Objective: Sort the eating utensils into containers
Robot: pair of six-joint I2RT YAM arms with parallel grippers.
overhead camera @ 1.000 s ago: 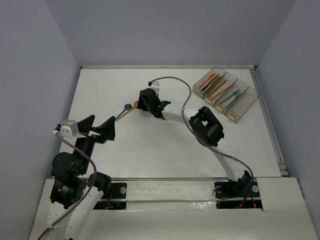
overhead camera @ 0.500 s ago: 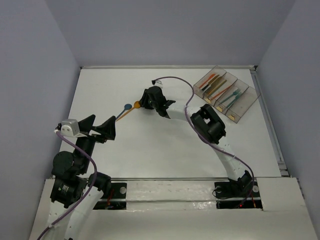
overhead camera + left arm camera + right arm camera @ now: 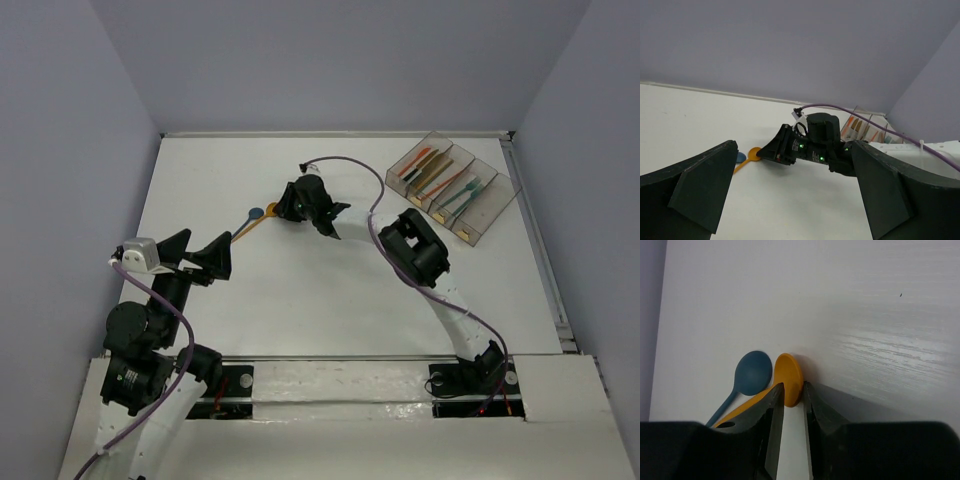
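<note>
While the left gripper (image 3: pixel 196 252) hangs wide open and empty over the near-left table (image 3: pixel 300 300), the top view shows the right gripper (image 3: pixel 283 207) reaching to the orange spoon (image 3: pixel 272 210). The spoon lies on the table beside a blue spoon (image 3: pixel 256 213), well apart from the containers (image 3: pixel 497 207) at the far right. Both spoons' long axes run from the bowls down-left, handles pointing toward the left arm, bowls toward the right tool, which is much the nearer.

From the left wrist, its own fingers frame the right arm, with both bowls just beyond the right arm's tip.

From the right wrist, the fingers stand narrow, one on each side of the orange bowl's near rim. Whether they actually pinch it cannot be told. The blue bowl sits just left, outside the gap.
</note>
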